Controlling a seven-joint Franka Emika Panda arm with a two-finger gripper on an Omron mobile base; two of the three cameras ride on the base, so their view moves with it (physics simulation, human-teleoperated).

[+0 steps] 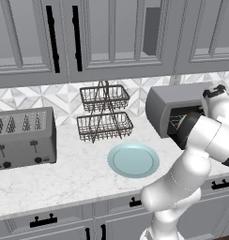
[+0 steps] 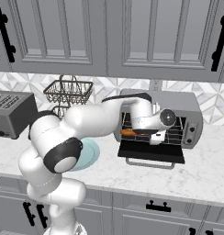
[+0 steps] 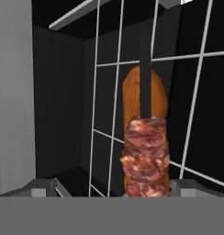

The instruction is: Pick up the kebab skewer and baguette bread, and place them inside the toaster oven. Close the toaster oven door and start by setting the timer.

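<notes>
- The gripper (image 2: 156,136) reaches into the toaster oven (image 2: 187,109), its jaws spread wide with nothing clamped between them; in the hand view the two finger tips (image 3: 40,187) stand far apart at the bottom corners.
- The kebab skewer (image 3: 146,158) lies between those tips but free of them, resting on the wire rack (image 3: 114,133) inside the oven, its dark stick pointing away into the cavity. I judge it just set down, since the open fingers flank it without touching.
- The baguette (image 3: 132,94) lies on the same rack directly beneath or behind the skewer, running the same way; from the right base view its orange end (image 2: 128,133) shows near the left side of the oven opening.
- The oven door (image 2: 151,151) hangs folded down flat over the worktop (image 2: 201,176), which is what lets the arm reach in; it has yet to be shut and the timer knob set.
- The oven sits toward the back right of the worktop, near the wall.
- The pale teal plate (image 1: 133,160) lies bare near the front edge of the worktop, left of the oven.
- Farther left stand a two-tier wire basket (image 1: 105,114) by the wall and a slot toaster (image 1: 23,138) by the left end.
</notes>
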